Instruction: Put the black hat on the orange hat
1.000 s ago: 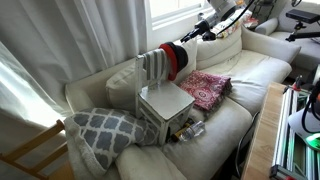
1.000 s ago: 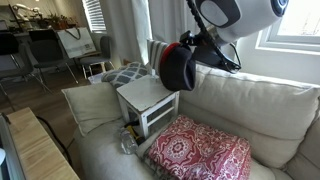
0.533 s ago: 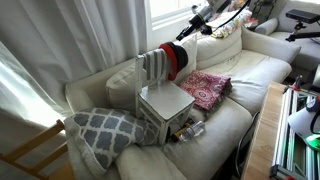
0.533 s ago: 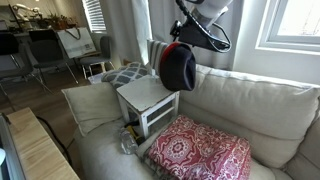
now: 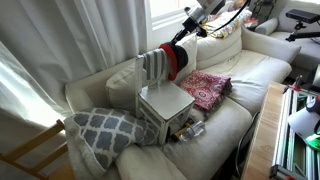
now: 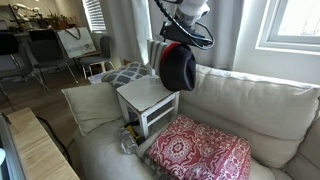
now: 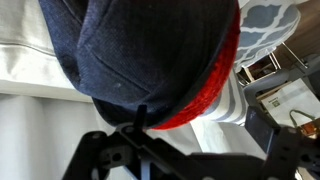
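The black hat (image 5: 181,60) sits over the orange hat (image 5: 172,63) on the back of a small white chair; only a red-orange rim shows at its edge. Both show in the other exterior view too, the black hat (image 6: 181,68) and the orange rim (image 6: 164,52). In the wrist view the black hat (image 7: 140,45) fills the top, with the orange rim (image 7: 206,85) below it. My gripper (image 5: 189,22) hangs just above the hats, open and empty, also seen in an exterior view (image 6: 179,24). Its dark fingers (image 7: 110,150) stand wide apart.
Grey-and-white striped fabric (image 5: 153,66) lies against the hats. The white chair (image 5: 165,103) stands on the sofa seat below them, beside a flat red patterned cloth (image 5: 206,88). A grey patterned pillow (image 5: 104,130) lies at the sofa's end. Curtains and a window are behind.
My gripper has drawn closer to the hats, moving up and along the backrest. The black hat stays on the orange hat, unmoved.
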`<state>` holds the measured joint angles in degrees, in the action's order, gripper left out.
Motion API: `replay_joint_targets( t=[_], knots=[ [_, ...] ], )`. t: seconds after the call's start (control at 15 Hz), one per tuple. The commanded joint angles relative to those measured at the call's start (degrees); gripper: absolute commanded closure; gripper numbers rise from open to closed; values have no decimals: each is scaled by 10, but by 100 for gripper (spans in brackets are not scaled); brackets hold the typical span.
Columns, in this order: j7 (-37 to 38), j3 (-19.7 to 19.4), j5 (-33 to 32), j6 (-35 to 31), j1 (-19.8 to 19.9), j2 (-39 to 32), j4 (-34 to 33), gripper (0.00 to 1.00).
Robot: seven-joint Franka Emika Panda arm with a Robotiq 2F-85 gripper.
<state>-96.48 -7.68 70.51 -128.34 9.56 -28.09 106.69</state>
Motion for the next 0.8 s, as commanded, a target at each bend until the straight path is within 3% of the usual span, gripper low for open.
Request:
replay_joint_targets(
  t=[0.0,0.13,0.33,0.47,0.53,0.73],
  knots=[
    [9,12,-7,-44,-7,17,31,0],
    [1,19,0,-70,-10,19,36,2],
    [-1,30,5,-99,-13,22,44,16],
    [-1,37,9,-108,-13,26,48,20],
    [-1,40,12,-111,-12,28,49,34],
    [-1,44,14,-114,-12,36,54,45]
  ],
)
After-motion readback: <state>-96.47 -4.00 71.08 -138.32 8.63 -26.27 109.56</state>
